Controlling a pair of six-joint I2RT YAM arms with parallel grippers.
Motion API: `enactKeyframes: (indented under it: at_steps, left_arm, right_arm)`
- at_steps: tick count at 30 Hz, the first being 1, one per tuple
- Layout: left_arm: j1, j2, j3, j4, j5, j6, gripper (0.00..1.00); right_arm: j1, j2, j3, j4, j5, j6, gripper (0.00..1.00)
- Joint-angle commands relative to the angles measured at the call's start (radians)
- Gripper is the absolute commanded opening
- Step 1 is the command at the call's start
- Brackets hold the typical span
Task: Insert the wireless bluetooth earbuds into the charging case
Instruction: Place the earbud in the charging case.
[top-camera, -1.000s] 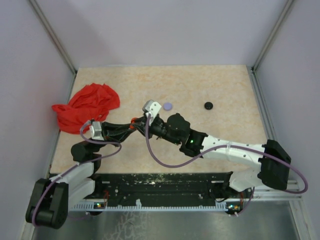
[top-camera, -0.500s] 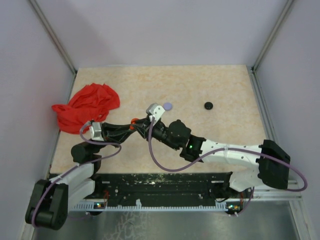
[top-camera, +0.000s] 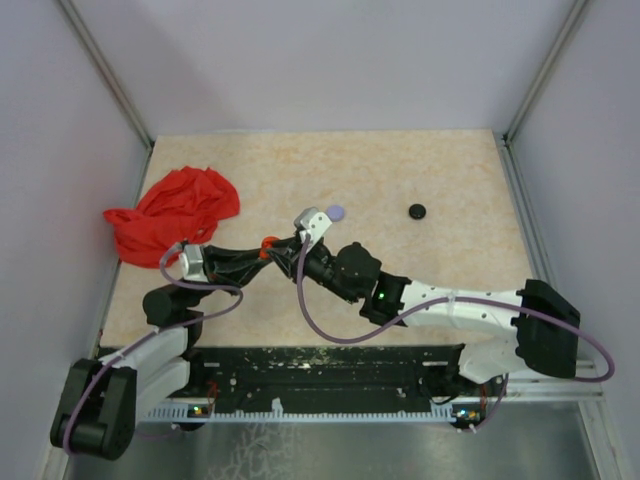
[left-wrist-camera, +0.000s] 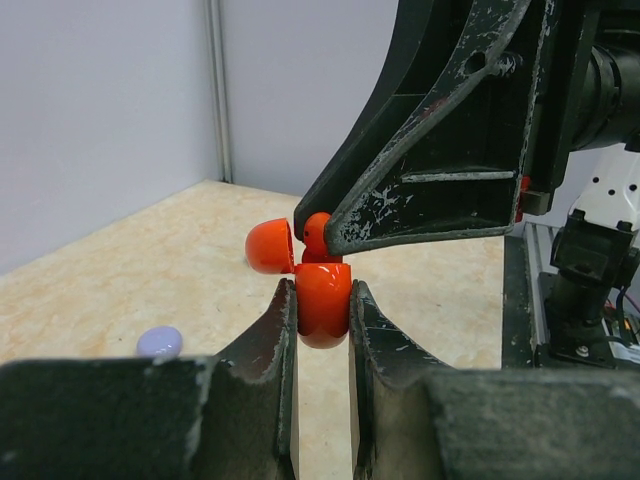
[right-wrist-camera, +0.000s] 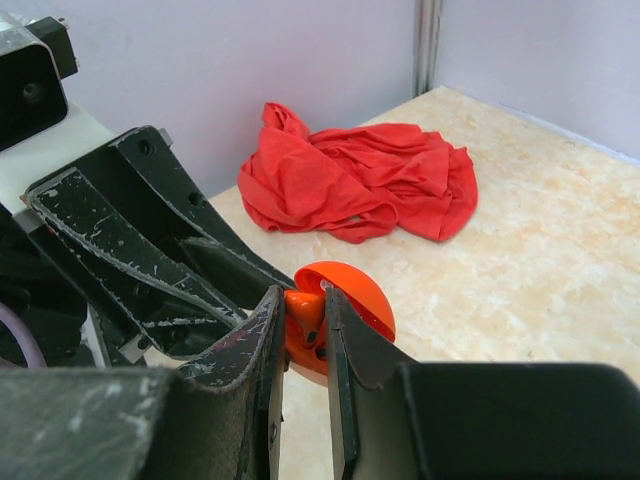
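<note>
My left gripper (left-wrist-camera: 322, 285) is shut on the body of the orange charging case (left-wrist-camera: 323, 300), held above the table with its lid (left-wrist-camera: 270, 247) hinged open to the left. My right gripper (right-wrist-camera: 305, 295) is shut on a reddish-orange earbud (right-wrist-camera: 310, 318) with black spots and holds it at the case's open mouth, the lid (right-wrist-camera: 360, 295) behind it. In the left wrist view the earbud (left-wrist-camera: 316, 232) shows just above the case under the right fingers (left-wrist-camera: 430, 150). In the top view both grippers meet at the case (top-camera: 268, 243). No other earbud shows.
A crumpled red cloth (top-camera: 175, 210) lies at the left of the table and shows in the right wrist view (right-wrist-camera: 360, 180). A small lilac disc (top-camera: 336, 212) and a round black disc (top-camera: 417, 211) lie beyond the grippers. The lilac disc also shows in the left wrist view (left-wrist-camera: 160, 342).
The right arm has come down a little, its fingers still at the case. The left arm and the case have stayed put.
</note>
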Motion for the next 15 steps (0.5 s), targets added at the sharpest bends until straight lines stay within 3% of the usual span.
enactKeyframes:
  at_steps: [1,15]
  left_arm:
    - [0.0,-0.019,-0.005,0.24,-0.082,0.022,0.0]
    - [0.0,-0.032,-0.007,0.23,-0.088,0.03,0.0]
  right_arm:
    - [0.03,0.015,0.068,-0.148,0.002,0.044,0.13]
    - [0.044,-0.011,0.063,-0.149,0.049,0.077,0.37]
